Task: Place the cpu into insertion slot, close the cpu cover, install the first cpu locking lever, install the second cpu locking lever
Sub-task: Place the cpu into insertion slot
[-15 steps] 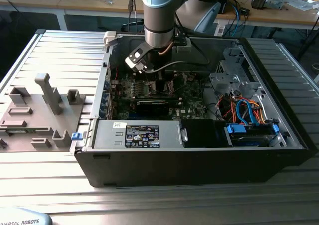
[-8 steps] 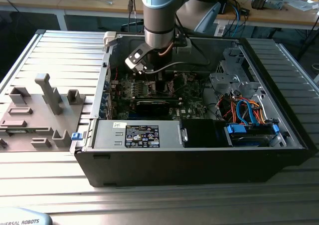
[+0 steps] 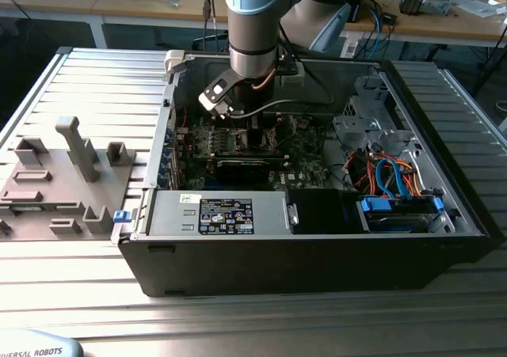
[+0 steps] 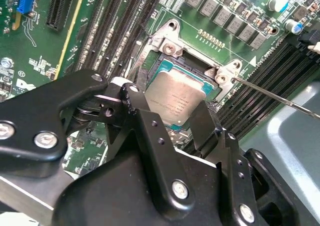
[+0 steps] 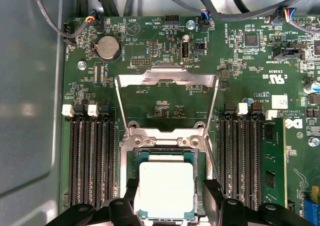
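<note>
The cpu (image 5: 166,186) is a silver-topped square chip on a teal base, lying in the insertion slot (image 5: 165,151) of the green board. My gripper (image 5: 171,190) is astride it, one black finger (image 5: 131,193) on each of two opposite edges. In the second wrist view the cpu (image 4: 175,99) sits between the same fingers (image 4: 131,96) of the gripper (image 4: 167,105). Beyond the slot, the cpu cover (image 5: 167,78) stands swung up and open. A thin locking lever (image 4: 272,96) sticks out sideways, unlatched. In the exterior view my arm (image 3: 252,32) reaches down into the computer case.
Black memory slots (image 5: 92,161) flank the socket on both sides. Cable bundles (image 5: 215,0) run along the board's far edge. The open black case (image 3: 317,254) rests on a ribbed metal table, with a grey fixture tray (image 3: 63,183) at the exterior view's left.
</note>
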Controlling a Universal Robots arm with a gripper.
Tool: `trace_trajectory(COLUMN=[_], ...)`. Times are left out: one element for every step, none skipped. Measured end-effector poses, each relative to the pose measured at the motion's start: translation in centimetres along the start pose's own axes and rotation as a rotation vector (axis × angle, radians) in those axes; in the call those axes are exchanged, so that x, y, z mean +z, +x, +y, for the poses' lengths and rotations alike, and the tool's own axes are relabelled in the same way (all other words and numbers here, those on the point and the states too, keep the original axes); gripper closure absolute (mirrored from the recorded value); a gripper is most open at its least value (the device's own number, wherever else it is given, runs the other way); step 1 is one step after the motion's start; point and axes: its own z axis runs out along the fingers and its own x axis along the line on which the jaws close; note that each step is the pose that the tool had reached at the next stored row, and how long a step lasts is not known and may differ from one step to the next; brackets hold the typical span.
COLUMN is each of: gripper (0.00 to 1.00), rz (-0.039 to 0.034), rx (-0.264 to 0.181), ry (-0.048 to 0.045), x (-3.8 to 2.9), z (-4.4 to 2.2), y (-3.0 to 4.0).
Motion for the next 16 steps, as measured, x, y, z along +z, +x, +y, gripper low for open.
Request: trace_trajectory(gripper=[0.39, 0.39, 0.39, 0.39, 0.39, 0.39, 0.39, 0.39, 0.39, 0.39, 0.39, 0.39, 0.39, 0.39, 0.39, 0.39], rz=[0.0001, 0.0002, 0.0002, 0.0003, 0.0004, 0.0003, 0.0003, 0.0003, 0.0003, 0.0003, 0.0003, 0.0001, 0.0002, 0.0003, 0.0003, 0.0003], rx=[0.000, 0.000, 0.000, 0.000, 0.000, 0.000, 0.000, 0.000, 0.000, 0.000, 0.000, 0.000, 0.000, 0.000, 0.000, 0.000], ry=[-0.0001, -0.0001, -0.0002, -0.0001, -0.0003, 0.0002, 0.0005, 0.0013, 0.0016, 0.0018, 0.0018, 0.0019, 0.0018, 0.0017, 0.0018, 0.0018], x=[-0.15, -0.41, -0.63, -0.79, -0.82, -0.83, -0.83, -0.82, -0.81, -0.81, -0.81, -0.84, -0.93, -1.24, -1.38, -1.39], z=[0.01, 0.03, 0.05, 0.06, 0.08, 0.11, 0.12, 0.14, 0.14, 0.15, 0.14, 0.15, 0.16, 0.18, 0.19, 0.19], y=[0.01, 0.02, 0.02, 0.03, 0.07, 0.11, 0.17, 0.40, 0.61, 0.76, 0.92, 0.96, 0.99, 1.16, 1.41, 1.66])
